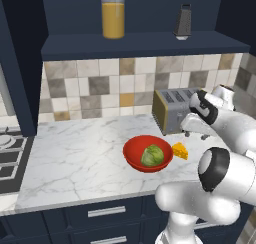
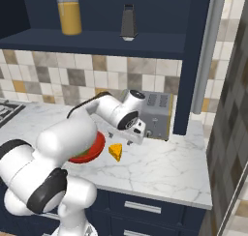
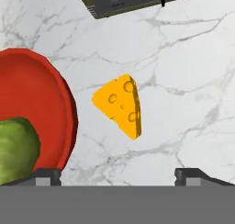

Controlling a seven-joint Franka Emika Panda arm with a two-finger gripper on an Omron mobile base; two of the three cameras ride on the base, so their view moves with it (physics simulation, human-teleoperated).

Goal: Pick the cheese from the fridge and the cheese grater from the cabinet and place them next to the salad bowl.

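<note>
Cheese (image 3: 120,104), an orange-yellow wedge with holes, lies flat on the marble desk (image 1: 75,158) just beside the red salad bowl (image 1: 135,155), on the side toward the toaster (image 1: 172,108), with a thin strip of bare marble between wedge and rim in the hand view. The gripper (image 3: 118,175) hangs above the wedge with its fingers spread wide, one tip at each side of the hand view, and nothing between them; the cheese rests free on the desk. Judged from this layout, the cheese half of the task is done: the wedge sits next to the bowl with its lettuce (image 1: 152,155), and the arm is at the release point. The grater (image 1: 183,22) stands upright on the shelf of the navy cabinet (image 1: 140,45), well above the desk and to the right of the jar of orange liquid (image 1: 113,18). The next move calls for lifting the open gripper straight up clear of the wedge and the toaster, then reaching up into the niche. The grater tapers toward its top, so a grasp low on its body looks safer. The shelf edge and the nearby jar leave limited room for the approach.
</note>
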